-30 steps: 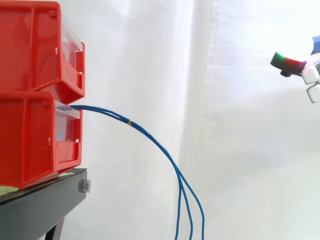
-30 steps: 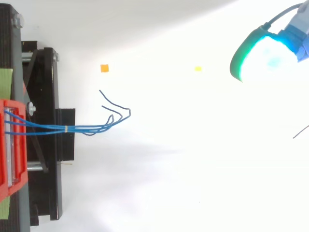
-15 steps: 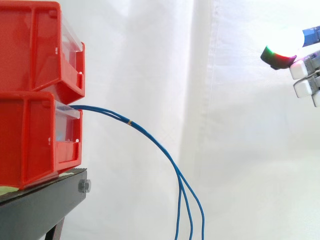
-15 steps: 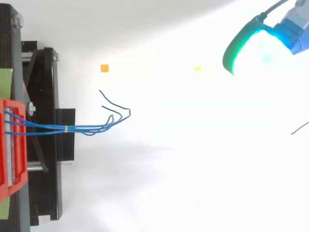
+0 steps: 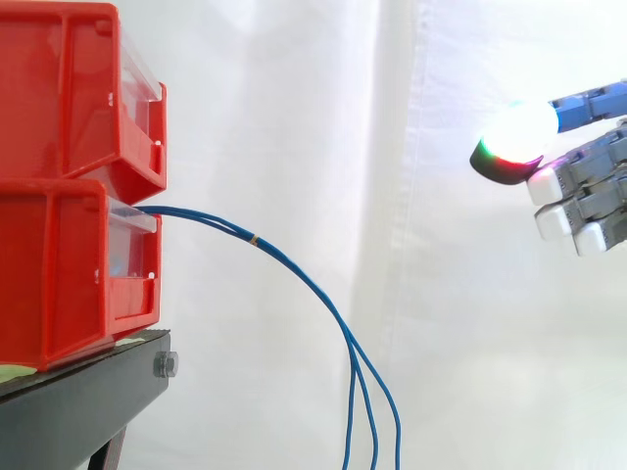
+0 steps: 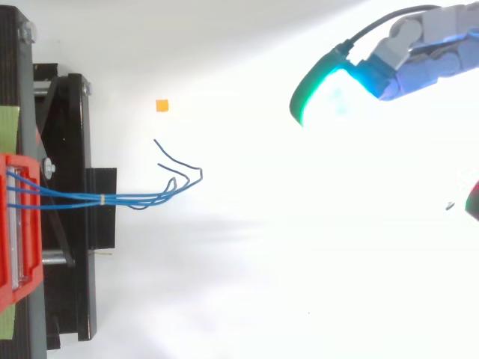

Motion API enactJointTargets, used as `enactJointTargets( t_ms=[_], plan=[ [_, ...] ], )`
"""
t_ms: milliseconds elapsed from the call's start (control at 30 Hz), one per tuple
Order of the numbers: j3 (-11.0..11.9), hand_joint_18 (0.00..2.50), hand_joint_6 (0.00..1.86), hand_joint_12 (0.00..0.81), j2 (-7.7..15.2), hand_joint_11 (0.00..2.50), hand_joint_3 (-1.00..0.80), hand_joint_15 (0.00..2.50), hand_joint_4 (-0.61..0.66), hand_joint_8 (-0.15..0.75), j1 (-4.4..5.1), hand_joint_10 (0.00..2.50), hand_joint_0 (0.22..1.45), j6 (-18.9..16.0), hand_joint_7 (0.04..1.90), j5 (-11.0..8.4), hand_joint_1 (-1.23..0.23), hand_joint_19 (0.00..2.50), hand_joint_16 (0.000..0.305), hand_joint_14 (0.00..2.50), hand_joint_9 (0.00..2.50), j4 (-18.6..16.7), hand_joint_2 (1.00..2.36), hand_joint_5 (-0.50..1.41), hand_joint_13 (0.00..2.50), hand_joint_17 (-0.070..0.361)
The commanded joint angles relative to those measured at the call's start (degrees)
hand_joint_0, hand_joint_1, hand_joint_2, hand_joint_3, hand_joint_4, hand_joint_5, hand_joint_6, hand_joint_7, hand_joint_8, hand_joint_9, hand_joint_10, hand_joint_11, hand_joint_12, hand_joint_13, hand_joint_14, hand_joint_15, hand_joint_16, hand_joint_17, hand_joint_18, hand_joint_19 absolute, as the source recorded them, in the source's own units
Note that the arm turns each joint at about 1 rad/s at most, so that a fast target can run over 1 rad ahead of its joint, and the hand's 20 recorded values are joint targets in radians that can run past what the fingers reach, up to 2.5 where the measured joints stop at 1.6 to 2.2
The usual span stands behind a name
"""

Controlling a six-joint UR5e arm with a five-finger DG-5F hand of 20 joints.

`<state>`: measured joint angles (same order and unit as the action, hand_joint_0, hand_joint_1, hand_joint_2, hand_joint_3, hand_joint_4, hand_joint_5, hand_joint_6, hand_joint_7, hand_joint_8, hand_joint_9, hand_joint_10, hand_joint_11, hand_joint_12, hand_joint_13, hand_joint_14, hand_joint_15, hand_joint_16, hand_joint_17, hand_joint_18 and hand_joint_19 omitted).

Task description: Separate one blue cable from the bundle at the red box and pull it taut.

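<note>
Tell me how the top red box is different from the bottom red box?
The top red box sits on the bottom red box, and the bottom red box rests on the black stand. Blue cables come out of the front of the bottom red box and droop down; none come out of the top red box. Both boxes are red, alike in shape, and have a clear front panel.
</note>
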<state>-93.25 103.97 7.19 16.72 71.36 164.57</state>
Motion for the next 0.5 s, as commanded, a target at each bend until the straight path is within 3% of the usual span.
enactJointTargets(
  t_ms=[0,467],
  plan=[
    [0.0,0.38,0.5,0.313,0.53,0.2,-0.5,0.3,0.15,0.235,0.19,0.01,0.52,0.07,0.78,-0.61,-0.6,0.51,0.038,0.01,0.65,-1.01,1.0,-0.18,0.56,0.084],
    [0.0,0.38,0.5,0.314,2.03,0.19,-0.5,0.28,0.15,0.234,0.89,0.01,0.52,1.21,0.78,-1.75,-0.6,0.48,0.038,0.01,0.63,-2.68,1.0,-0.18,0.54,0.085]
  ],
)
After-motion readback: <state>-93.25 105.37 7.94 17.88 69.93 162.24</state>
